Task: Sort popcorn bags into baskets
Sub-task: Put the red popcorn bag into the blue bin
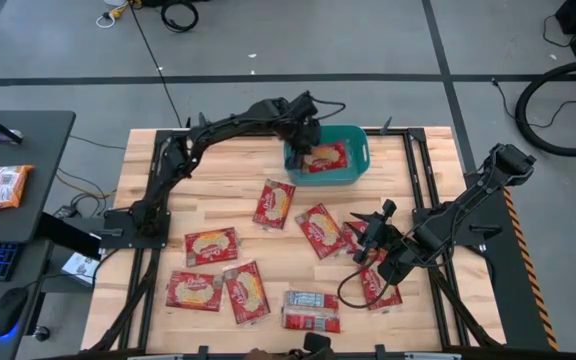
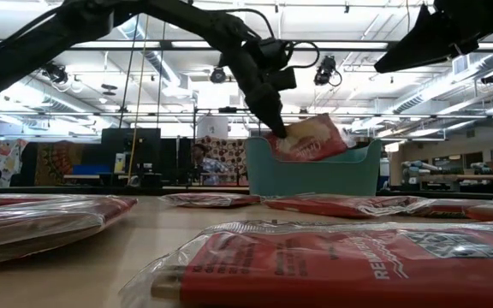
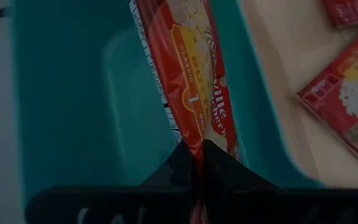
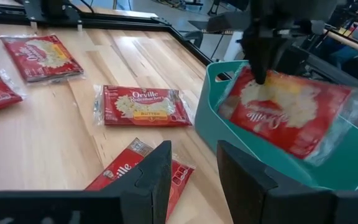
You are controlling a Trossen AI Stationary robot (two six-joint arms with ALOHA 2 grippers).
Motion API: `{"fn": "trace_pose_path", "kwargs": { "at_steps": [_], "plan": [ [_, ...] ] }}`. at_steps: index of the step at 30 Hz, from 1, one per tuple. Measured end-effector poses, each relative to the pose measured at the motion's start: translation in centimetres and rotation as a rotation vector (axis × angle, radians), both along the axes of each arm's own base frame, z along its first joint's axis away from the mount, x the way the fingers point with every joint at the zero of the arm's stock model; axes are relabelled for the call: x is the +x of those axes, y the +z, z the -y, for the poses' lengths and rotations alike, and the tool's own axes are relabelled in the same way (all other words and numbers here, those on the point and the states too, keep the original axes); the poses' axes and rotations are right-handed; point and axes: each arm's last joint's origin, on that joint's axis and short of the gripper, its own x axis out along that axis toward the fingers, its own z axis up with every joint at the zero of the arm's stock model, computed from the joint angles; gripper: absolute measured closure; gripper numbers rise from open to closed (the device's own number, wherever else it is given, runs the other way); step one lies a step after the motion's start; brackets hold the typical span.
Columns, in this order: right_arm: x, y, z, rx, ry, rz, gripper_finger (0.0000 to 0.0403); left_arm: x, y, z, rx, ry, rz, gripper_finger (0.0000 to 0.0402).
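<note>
Left gripper point(image 1: 301, 152) pinches 1 bag point(image 1: 326, 158) tilted over the teal bin point(image 1: 360, 168) at the table's far side. Right gripper point(image 4: 192, 167), jaws parted and empty, hovers above loose bags point(image 1: 211, 245) at right.

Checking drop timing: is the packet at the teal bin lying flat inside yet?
No. The popcorn bag sits tilted, partly in the basket, one end over the rim, its edge pinched by the shut left tool.

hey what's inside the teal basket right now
One popcorn bag sits tilted in the teal basket, one end above the rim, the left hand shut on its edge. The bag covers much of the basket floor, so anything beneath it cannot be seen.
</note>
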Motion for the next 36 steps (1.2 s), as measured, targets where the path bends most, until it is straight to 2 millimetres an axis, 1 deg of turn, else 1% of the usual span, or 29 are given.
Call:
{"fn": "trace_pose_path", "kwargs": {
  "at_steps": [4, 8, 13, 16, 21, 23, 26, 28, 31, 33, 36],
  "plan": [
    [0.0, 0.0, 0.0, 0.006, -0.002, 0.006, 0.0269, 0.3, -0.5, 0.6, 0.018, -0.026, -0.03, 0.0381],
    [0.0, 0.0, 0.0, 0.01, -0.002, 0.01, 0.0269, 0.3, -0.6, 0.6, 0.044, -0.008, -0.046, 0.0381],
    [0.0, 0.0, 0.0, 0.011, -0.002, 0.01, 0.0269, 0.1, -0.7, 0.7, 0.033, -0.014, -0.07, 0.0375],
    [0.0, 0.0, 0.0, 0.012, -0.001, 0.009, 0.0269, -0.1, -0.8, 0.9, 0.025, -0.038, -0.087, 0.0348],
    [0.0, 0.0, 0.0, 0.012, -0.001, 0.009, 0.0269, 0.0, -1.0, 1.0, 0.015, -0.049, -0.083, 0.0273],
    [0.0, 0.0, 0.0, 0.012, -0.001, 0.009, 0.0269, 0.2, -0.9, 0.8, 0.052, -0.033, -0.066, 0.0245],
    [0.0, 0.0, 0.0, 0.012, -0.001, 0.009, 0.0269, 0.3, 0.0, 0.6, 0.118, 0.0, -0.058, 0.0218],
    [0.0, 0.0, 0.0, 0.012, -0.001, 0.008, 0.0269, 0.4, 1.7, 0.5, 0.157, 0.016, -0.019, 0.0212],
    [0.0, 0.0, 0.0, 0.011, -0.001, 0.007, 0.0269, 0.1, 4.3, 0.7, 0.159, 0.026, 0.035, 0.0213],
    [0.0, 0.0, 0.0, 0.009, 0.001, 0.005, 0.0269, -0.3, 5.3, 1.5, 0.082, -0.001, 0.02, 0.0217],
    [0.0, 0.0, -0.1, 0.013, 0.009, -0.004, 0.0269, -0.9, 4.9, 3.4, -0.091, -0.087, -0.055, 0.0225]
  ]
}}
